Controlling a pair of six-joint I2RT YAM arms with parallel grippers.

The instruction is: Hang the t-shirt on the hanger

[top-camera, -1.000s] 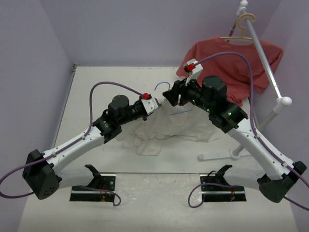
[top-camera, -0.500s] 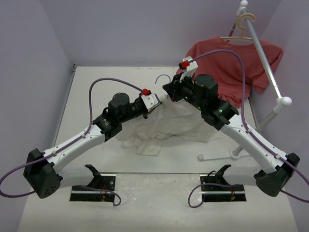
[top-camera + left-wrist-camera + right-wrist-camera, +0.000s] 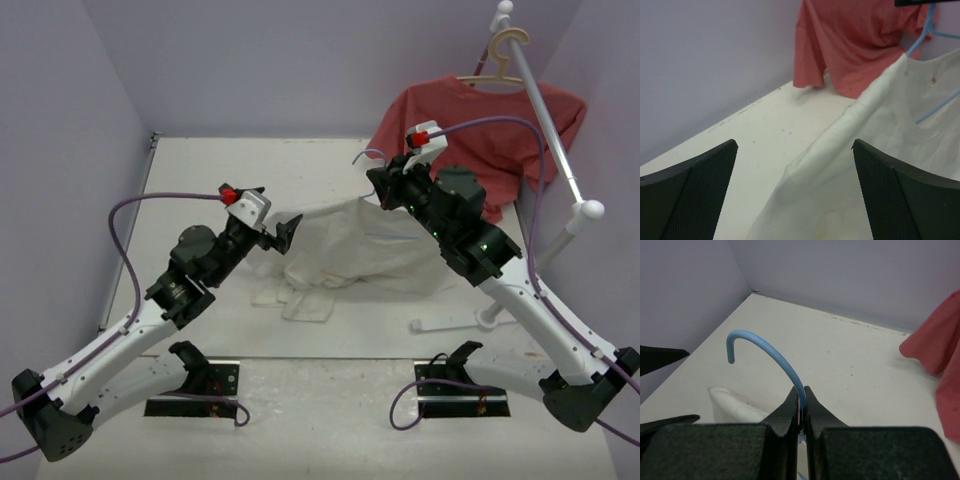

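The cream-white t-shirt (image 3: 350, 250) lies draped over the light-blue wire hanger, its upper edge lifted off the table. In the left wrist view the t-shirt (image 3: 875, 135) hangs from the hanger (image 3: 939, 104), whose wire shows through the neck. My right gripper (image 3: 386, 188) is shut on the hanger's hook (image 3: 765, 347); in the right wrist view the jaws (image 3: 803, 390) pinch the wire just below the curve. My left gripper (image 3: 281, 231) stands open just left of the shirt's sleeve. Nothing sits between its fingers (image 3: 695, 190).
A red t-shirt (image 3: 480, 130) hangs on a tan wooden hanger (image 3: 505, 50) from a white rack pole (image 3: 552, 125) at the back right; it also shows in the left wrist view (image 3: 855, 45). The rack's foot (image 3: 450, 322) lies on the table. Purple walls enclose the table.
My left gripper let go of the shirt, opened wide and drew back to the left. My right gripper shut on the hanger's hook and carried it up and to the right, lifting the shirt.
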